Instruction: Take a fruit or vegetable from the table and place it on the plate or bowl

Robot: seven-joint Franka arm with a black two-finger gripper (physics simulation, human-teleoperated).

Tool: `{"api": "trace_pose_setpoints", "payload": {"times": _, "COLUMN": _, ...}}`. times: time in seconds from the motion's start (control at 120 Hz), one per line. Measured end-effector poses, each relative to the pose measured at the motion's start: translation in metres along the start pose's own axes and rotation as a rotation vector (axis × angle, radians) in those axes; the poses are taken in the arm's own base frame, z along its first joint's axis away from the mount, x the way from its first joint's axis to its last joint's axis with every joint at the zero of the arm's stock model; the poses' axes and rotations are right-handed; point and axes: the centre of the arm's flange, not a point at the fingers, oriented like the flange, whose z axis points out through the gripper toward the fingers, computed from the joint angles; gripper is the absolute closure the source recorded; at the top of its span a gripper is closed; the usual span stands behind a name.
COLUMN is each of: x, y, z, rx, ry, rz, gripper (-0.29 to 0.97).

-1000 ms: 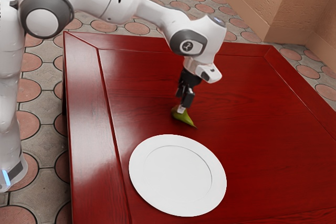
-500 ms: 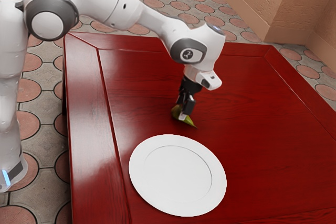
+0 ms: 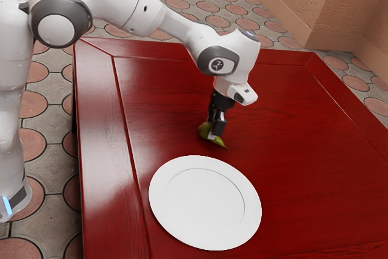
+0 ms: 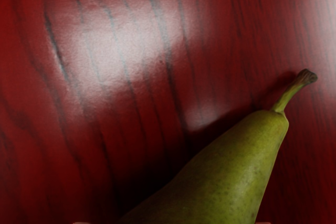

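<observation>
A green pear [image 3: 219, 142] lies on the dark red table [image 3: 303, 131], just beyond the white plate [image 3: 162, 181]. My gripper [image 3: 216, 133] has come straight down onto the pear, its black fingers [image 3: 219, 122] open and straddling the fruit's thick end, their tips near the tabletop. The middle of the pear is hidden behind the fingers. In the wrist view the pear [image 4: 226, 177] lies flat just under my hand, its stem [image 4: 294, 88] pointing away across the wood grain. The plate is bare.
The table has a raised border [image 3: 97, 125] along the exterior view's left and far sides. Tan walls [image 3: 315, 4] stand beyond the far right corner, and a tiled floor [image 3: 42, 150] surrounds the table.
My hand has sunk lower over the pear, bringing the fingers down around it. The pear and the plate have stayed where they were.
</observation>
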Motion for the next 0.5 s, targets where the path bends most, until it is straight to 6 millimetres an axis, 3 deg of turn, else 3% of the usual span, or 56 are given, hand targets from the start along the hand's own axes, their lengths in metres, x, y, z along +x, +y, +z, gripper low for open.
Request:
{"api": "trace_pose_setpoints", "payload": {"times": 0.267, "x": 0.0010, "y": -0.0006, "z": 0.0022, "rx": 0.003, "ry": -0.001, "rz": -0.003, "gripper": 0.42}}
{"api": "trace_pose_setpoints", "payload": {"times": 0.5, "x": 0.0015, "y": 0.0005, "z": -0.0070, "rx": 0.010, "ry": 0.015, "rz": -0.002, "gripper": 0.40}}
